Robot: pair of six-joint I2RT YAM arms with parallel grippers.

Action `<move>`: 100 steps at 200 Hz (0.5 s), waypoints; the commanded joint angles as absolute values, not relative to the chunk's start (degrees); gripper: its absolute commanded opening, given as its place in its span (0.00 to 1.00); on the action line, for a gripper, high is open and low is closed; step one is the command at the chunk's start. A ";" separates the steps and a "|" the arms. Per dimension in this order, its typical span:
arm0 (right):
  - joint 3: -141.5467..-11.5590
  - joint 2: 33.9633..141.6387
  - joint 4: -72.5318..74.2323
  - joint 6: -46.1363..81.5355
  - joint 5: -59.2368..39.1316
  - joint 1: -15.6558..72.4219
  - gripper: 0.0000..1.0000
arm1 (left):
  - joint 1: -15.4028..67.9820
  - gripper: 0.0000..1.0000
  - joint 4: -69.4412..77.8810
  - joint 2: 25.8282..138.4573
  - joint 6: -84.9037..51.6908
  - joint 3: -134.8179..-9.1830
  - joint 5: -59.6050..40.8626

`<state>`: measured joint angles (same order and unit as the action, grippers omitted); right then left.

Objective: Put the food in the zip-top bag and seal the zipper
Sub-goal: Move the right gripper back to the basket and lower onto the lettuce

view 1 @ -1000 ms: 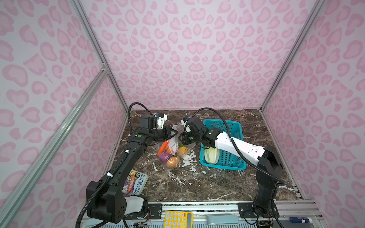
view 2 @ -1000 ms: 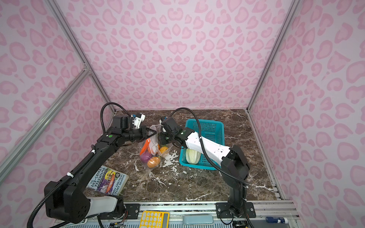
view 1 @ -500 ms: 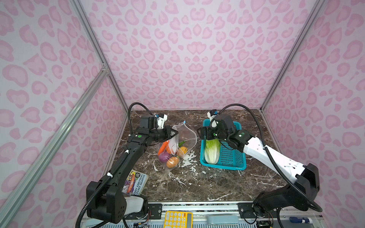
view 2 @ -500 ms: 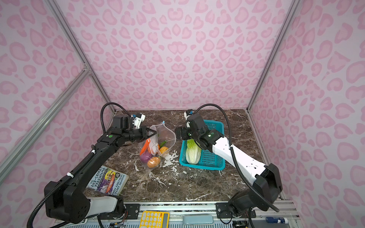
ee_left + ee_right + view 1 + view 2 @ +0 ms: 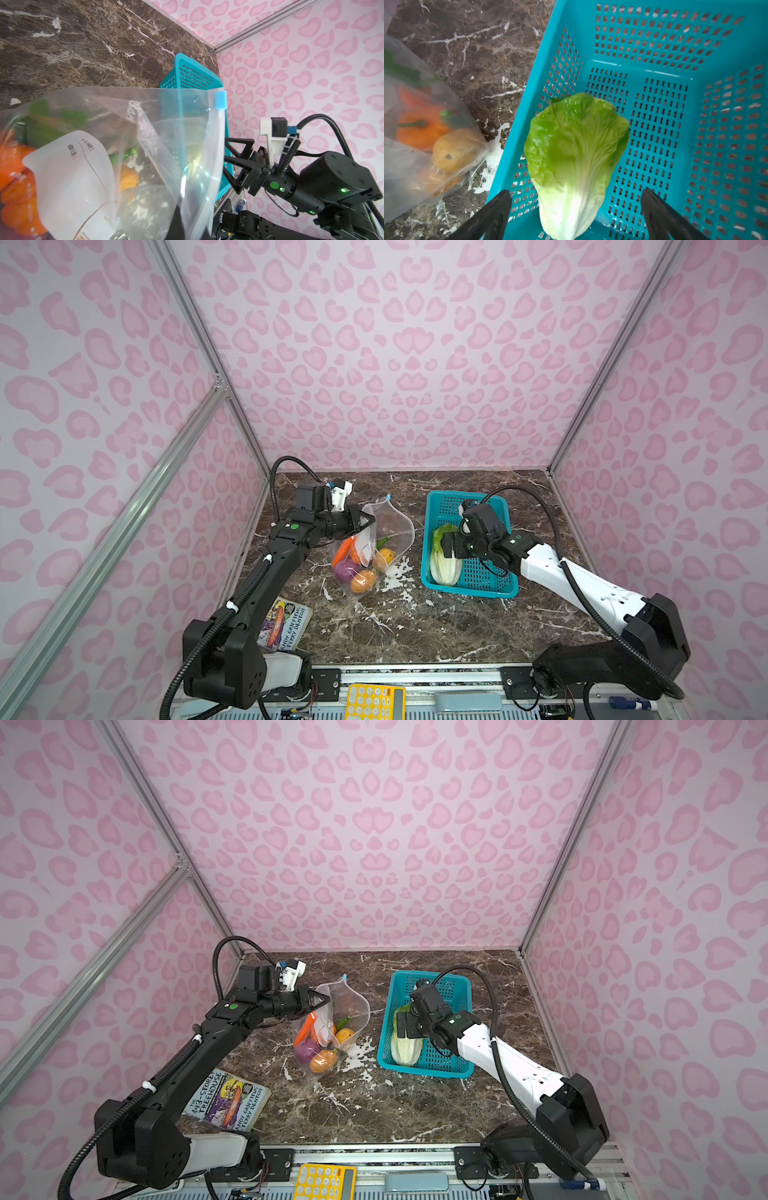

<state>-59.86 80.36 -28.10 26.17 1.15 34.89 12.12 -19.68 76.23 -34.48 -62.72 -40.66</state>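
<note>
The marble table [image 5: 436, 626] carries the teal basket [image 5: 469, 588] right of centre in both top views. The cabbage [image 5: 444, 572] lies along the basket's left side. Left of the basket stands the zip-top bag [image 5: 395, 522], its mouth gaping, with a carrot [image 5: 343, 549] and an onion [image 5: 345, 571] inside. The left gripper [image 5: 368, 522] is clamped on the bag's rim. The right gripper [image 5: 576, 192] hangs over the cabbage with its jaws spread wide, clear of it. The zipper [image 5: 220, 128] has its blue slider [image 5: 220, 99] at the bag's top corner.

pink leopard-print walls [image 5: 411, 344] with aluminium posts [image 5: 596, 373] enclose a dark marble tabletop [image 5: 436, 630].
</note>
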 commanded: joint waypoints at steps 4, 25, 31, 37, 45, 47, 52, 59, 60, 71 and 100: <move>-62.17 84.81 -29.44 26.80 1.97 36.41 0.99 | 12.14 0.03 -18.28 76.40 -34.37 -62.58 -40.69; -64.64 88.87 -31.05 25.64 3.18 37.98 0.99 | 12.21 0.03 -18.36 76.42 -34.29 -62.67 -40.87; -65.19 89.70 -31.45 25.63 3.71 38.33 0.99 | 12.16 0.03 -18.37 76.25 -34.26 -62.67 -40.87; -65.59 90.47 -31.82 25.58 4.34 38.61 0.99 | 12.20 0.03 -18.37 76.18 -34.24 -62.71 -40.79; -65.92 91.31 -32.27 25.88 5.50 38.97 0.99 | 12.21 0.03 -18.37 76.00 -34.19 -62.67 -40.78; -66.05 91.38 -32.39 25.92 5.81 38.94 0.99 | 12.15 0.03 -18.37 75.98 -34.19 -62.67 -40.78; -66.22 91.87 -32.64 26.18 6.53 39.11 0.99 | 12.18 0.03 -18.37 75.90 -34.19 -62.67 -40.78; -66.42 92.32 -32.63 26.51 7.03 39.23 0.99 | 12.17 0.03 -18.37 75.86 -34.19 -62.67 -40.78; -66.43 92.43 -32.62 26.53 7.07 39.26 0.99 | 12.15 0.03 -18.37 75.85 -34.24 -62.67 -40.78; -66.68 93.03 -32.43 26.92 7.58 39.57 0.99 | 12.19 0.03 -18.37 75.72 -34.19 -62.67 -40.87; -67.16 94.77 -32.99 27.72 9.39 39.81 0.99 | 12.14 0.03 -18.38 75.67 -34.19 -62.68 -40.95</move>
<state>-66.74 93.60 -31.68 26.46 6.44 39.57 12.12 -19.68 76.16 -34.48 -62.72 -40.66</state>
